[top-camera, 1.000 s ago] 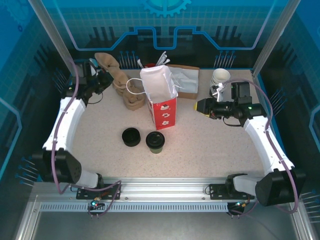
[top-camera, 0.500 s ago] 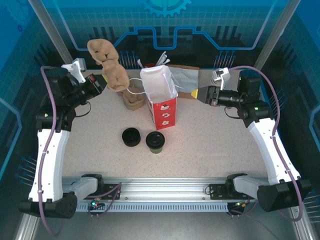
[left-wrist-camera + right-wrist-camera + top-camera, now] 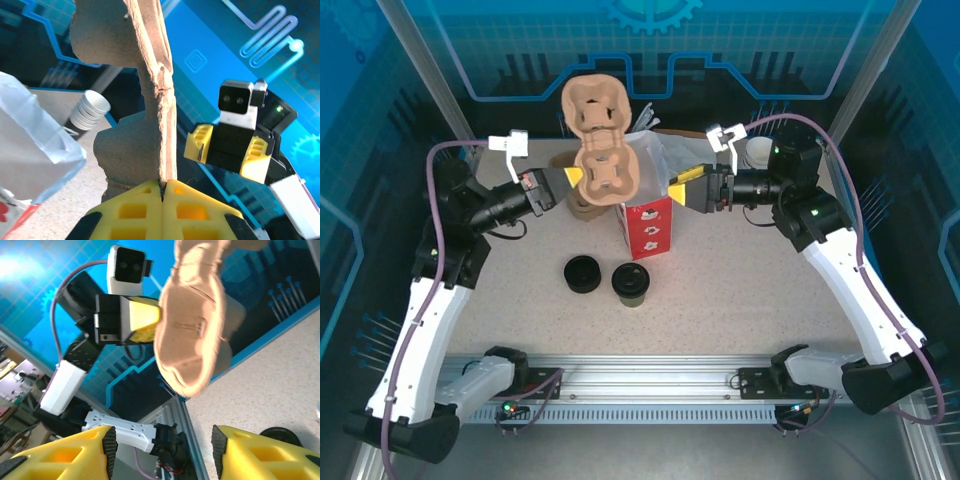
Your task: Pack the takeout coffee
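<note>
The takeout coffee (image 3: 631, 283), a small olive-green cup with a black top, stands on the table in front of the red-and-white paper bag (image 3: 649, 222). My left gripper (image 3: 574, 178) (image 3: 163, 184) is raised and shut on the edge of a brown pulp cup carrier (image 3: 600, 140) (image 3: 152, 95). It holds the carrier upright above the bag's mouth. My right gripper (image 3: 678, 188) (image 3: 162, 440) is open on the carrier's other side, with the carrier (image 3: 192, 335) just beyond its fingertips and nothing between them.
A squat black round piece (image 3: 582, 273) sits left of the coffee. More pulp carriers (image 3: 582, 206) lie behind the bag on the left. A stack of white cups (image 3: 758, 152) (image 3: 90, 109) and a cardboard box (image 3: 695, 152) stand at the back right.
My left arm has lifted the pulp carrier off the pile and swung it right, above the bag. My right gripper has moved left toward it and its jaws have spread wider.
</note>
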